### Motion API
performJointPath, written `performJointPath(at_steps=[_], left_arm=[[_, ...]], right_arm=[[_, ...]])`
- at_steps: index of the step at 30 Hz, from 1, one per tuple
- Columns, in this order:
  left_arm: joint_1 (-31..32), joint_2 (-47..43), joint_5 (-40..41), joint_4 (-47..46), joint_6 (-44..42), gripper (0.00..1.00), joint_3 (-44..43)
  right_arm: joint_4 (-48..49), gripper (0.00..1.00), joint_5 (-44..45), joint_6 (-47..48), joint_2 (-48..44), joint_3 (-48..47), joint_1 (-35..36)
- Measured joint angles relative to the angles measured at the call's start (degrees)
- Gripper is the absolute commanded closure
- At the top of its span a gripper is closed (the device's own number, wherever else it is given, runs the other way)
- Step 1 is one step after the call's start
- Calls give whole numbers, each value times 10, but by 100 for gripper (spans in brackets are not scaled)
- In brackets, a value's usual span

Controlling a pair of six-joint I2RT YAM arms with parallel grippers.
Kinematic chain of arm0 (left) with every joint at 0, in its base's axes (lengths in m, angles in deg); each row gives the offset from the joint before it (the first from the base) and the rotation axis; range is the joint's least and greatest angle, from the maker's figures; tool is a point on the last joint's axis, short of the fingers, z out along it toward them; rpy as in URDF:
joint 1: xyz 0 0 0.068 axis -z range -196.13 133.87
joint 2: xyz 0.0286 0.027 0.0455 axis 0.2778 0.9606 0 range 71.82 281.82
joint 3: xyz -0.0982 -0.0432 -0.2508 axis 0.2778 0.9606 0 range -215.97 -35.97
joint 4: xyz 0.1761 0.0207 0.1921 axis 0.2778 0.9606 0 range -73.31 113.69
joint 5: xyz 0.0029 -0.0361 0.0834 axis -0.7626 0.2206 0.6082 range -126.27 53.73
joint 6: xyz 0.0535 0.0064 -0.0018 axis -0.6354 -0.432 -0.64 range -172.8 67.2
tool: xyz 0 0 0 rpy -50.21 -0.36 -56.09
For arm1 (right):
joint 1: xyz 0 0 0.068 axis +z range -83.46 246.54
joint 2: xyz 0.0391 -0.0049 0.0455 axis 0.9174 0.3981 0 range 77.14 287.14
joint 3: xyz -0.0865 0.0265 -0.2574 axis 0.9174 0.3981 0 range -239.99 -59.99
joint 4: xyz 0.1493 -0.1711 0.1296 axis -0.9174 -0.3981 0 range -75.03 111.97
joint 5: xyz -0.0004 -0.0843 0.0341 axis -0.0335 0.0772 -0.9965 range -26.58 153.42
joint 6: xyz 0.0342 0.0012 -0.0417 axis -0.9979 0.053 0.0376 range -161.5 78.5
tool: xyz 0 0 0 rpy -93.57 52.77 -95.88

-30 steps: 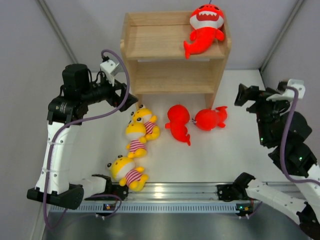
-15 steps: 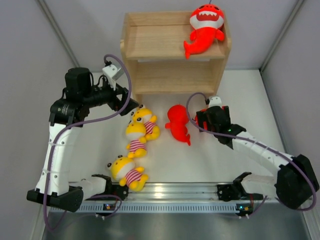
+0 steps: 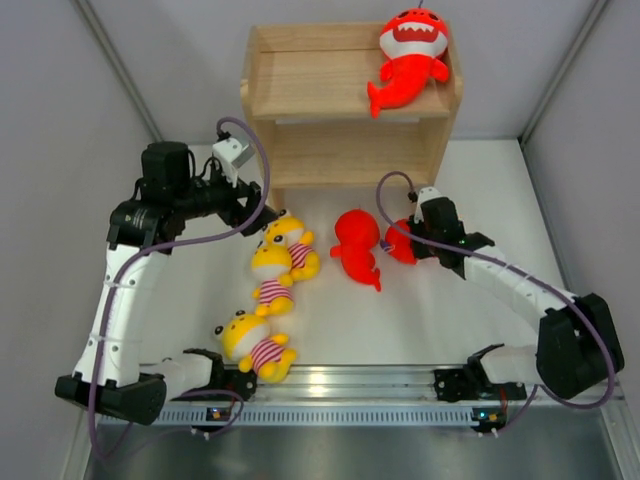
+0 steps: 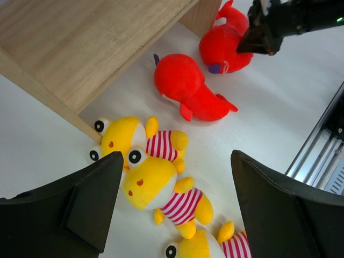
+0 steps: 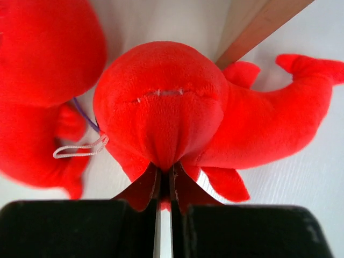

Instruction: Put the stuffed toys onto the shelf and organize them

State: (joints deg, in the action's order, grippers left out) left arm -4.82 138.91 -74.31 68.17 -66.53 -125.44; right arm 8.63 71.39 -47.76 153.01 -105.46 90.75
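The wooden shelf (image 3: 330,80) stands at the back with one red shark (image 3: 408,55) on its top board. Two red sharks lie on the table in front of it. My right gripper (image 5: 165,177) is shut on the plush of the right-hand shark (image 5: 177,113), pinching a fold of its red fabric. The other shark (image 3: 355,245) lies just left of it. Three yellow striped toys (image 4: 156,185) lie in a row at centre left. My left gripper (image 4: 176,161) hangs open above them, holding nothing.
The shelf's front right post (image 5: 258,27) stands right behind the held shark. The shelf's lower tier (image 3: 345,155) holds nothing. A metal rail (image 3: 340,385) runs along the near table edge. Grey walls close in both sides.
My right arm swung in from the far right to the right-hand shark and its jaws shut on it. My left gripper sank slightly, over the yellow toys.
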Motion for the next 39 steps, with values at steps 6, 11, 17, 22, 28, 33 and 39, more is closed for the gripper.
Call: performJointPath(at_steps=[6,11,17,22,28,33,39], left_arm=[[31,3,52,5,-41,11,45],[58,5,39,9,-78,1,49],[103,7,-13,22,-115,1,48],[130,7,-26,35,-145,1,37],[146,7,-29,37,-179,4,36],[148,16,-33,39,-194,100,30],[149,36,-34,52,-128,100,-12]], right_arm=[[-163,100,-92,-25,-108,-113,54],[-205,100,-157,-67,-125,-255,143],[-193,100,-211,-115,-73,-314,236],[-188,100,-224,-135,-8,-354,264],[-194,100,-243,-144,19,-402,267],[-195,89,-247,-143,19,-425,267],[-178,12,-264,-79,4,-418,271]])
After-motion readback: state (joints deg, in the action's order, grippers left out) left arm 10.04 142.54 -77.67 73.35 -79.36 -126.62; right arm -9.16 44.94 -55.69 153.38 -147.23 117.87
